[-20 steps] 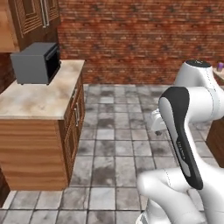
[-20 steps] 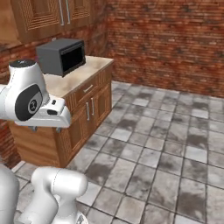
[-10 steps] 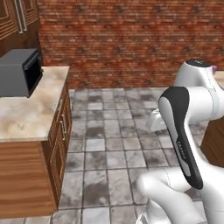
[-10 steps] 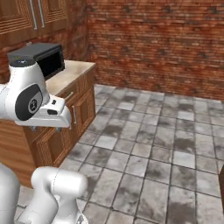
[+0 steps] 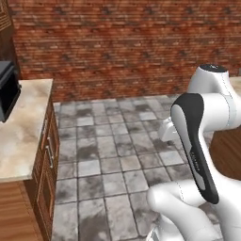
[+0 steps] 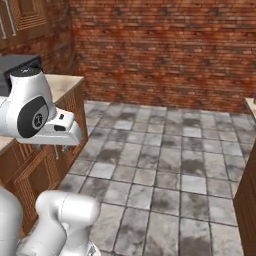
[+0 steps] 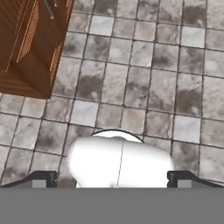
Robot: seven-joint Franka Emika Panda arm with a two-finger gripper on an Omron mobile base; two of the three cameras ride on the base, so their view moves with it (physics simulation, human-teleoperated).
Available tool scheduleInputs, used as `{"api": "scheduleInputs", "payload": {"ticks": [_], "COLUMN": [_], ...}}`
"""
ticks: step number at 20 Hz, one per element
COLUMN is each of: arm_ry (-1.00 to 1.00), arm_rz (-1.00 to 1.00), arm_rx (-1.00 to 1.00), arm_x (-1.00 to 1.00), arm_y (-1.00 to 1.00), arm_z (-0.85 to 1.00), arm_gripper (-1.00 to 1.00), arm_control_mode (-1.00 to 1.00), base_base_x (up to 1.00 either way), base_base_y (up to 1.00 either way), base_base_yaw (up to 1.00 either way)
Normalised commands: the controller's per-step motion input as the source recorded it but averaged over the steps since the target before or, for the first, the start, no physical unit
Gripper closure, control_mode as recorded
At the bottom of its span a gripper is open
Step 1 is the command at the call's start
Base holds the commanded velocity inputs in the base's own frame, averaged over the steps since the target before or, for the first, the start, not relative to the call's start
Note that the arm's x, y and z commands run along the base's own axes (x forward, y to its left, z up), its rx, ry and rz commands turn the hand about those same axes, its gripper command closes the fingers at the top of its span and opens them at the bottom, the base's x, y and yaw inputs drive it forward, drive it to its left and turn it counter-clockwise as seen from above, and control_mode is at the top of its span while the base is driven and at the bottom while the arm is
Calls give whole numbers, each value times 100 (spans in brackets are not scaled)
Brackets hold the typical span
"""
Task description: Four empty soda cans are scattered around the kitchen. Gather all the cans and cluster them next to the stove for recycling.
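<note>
The wall (image 5: 122, 47) was red brick, the floor tiles (image 6: 165, 165) mottled grey, the counter (image 5: 23, 127) beige marbled, the cabinets (image 7: 30, 43) brown wood.

Kitchen: marbled counter (image 5: 21, 136), wooden cabinets (image 6: 37, 162)

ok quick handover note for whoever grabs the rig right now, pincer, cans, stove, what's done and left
Pincer: open and empty, pointing down at the grey tile floor.
Cans and stove: one can just in sight at the far right, no stove; a beige counter with a black microwave stands to the left, brick wall ahead.
Done: nothing visible.
Left: find the other three cans and cluster all four next to the stove.
</note>
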Motion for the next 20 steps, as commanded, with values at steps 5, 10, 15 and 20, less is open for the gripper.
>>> {"api": "scheduleInputs", "payload": {"ticks": [5,10,15,20], "arm_ry": [0,0,0,0], "arm_rz": [0,0,0,0], "arm_rx": [0,0,0,0], "arm_x": [0,0,0,0], "arm_y": [0,0,0,0], "arm_z": [0,0,0,0], "arm_gripper": [-100,-100,-100,-100], "arm_control_mode": [100,100,100,100], "base_base_x": [62,69,45,5], "base_base_y": [-6,-7,-1,0], "base_base_yaw": [-24,-21,-31,-47]}}
